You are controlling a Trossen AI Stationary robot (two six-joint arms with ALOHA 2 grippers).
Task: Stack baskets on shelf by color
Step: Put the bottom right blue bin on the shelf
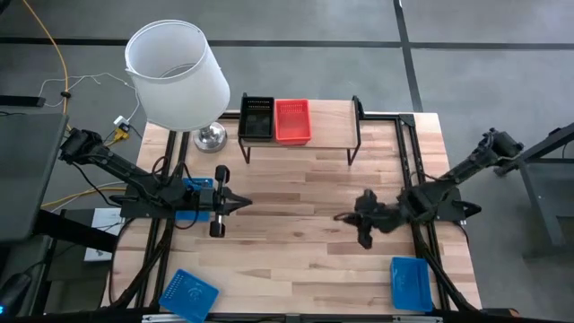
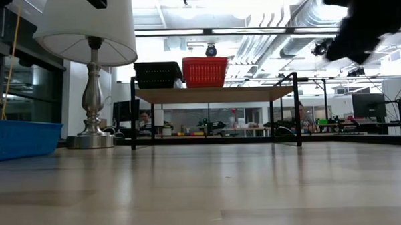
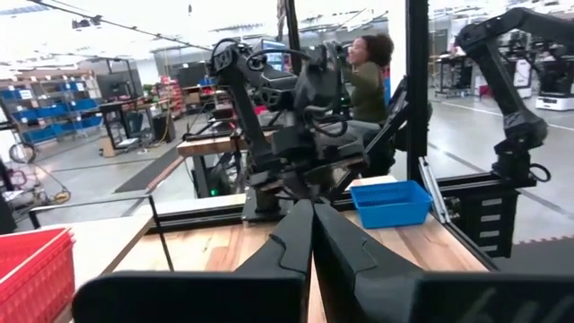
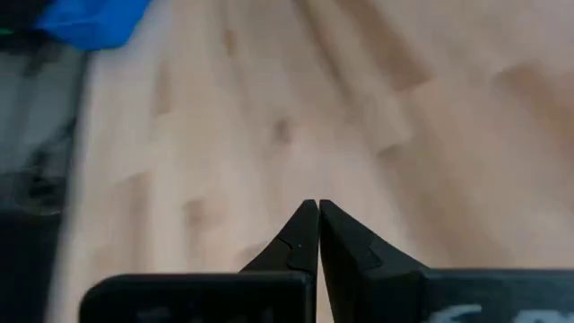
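Note:
The shelf (image 1: 327, 126) stands at the table's far side, and on its top a black basket (image 1: 257, 117) and a red basket (image 1: 292, 120) sit side by side. They also show in the low view as the black basket (image 2: 158, 74) and the red basket (image 2: 205, 71). One blue basket (image 1: 188, 294) lies at the near left corner and another blue basket (image 1: 410, 283) at the near right. My left gripper (image 1: 244, 205) is shut and points right over the bare table middle. My right gripper (image 1: 341, 216) is shut and points left, facing it. Neither holds anything.
A lamp with a white shade (image 1: 177, 72) and a metal base (image 1: 211, 136) stands left of the shelf. Something blue (image 1: 199, 188) shows under my left arm; whether it is a basket I cannot tell. A person (image 3: 363, 76) sits beyond the table. Bare wood lies between the grippers.

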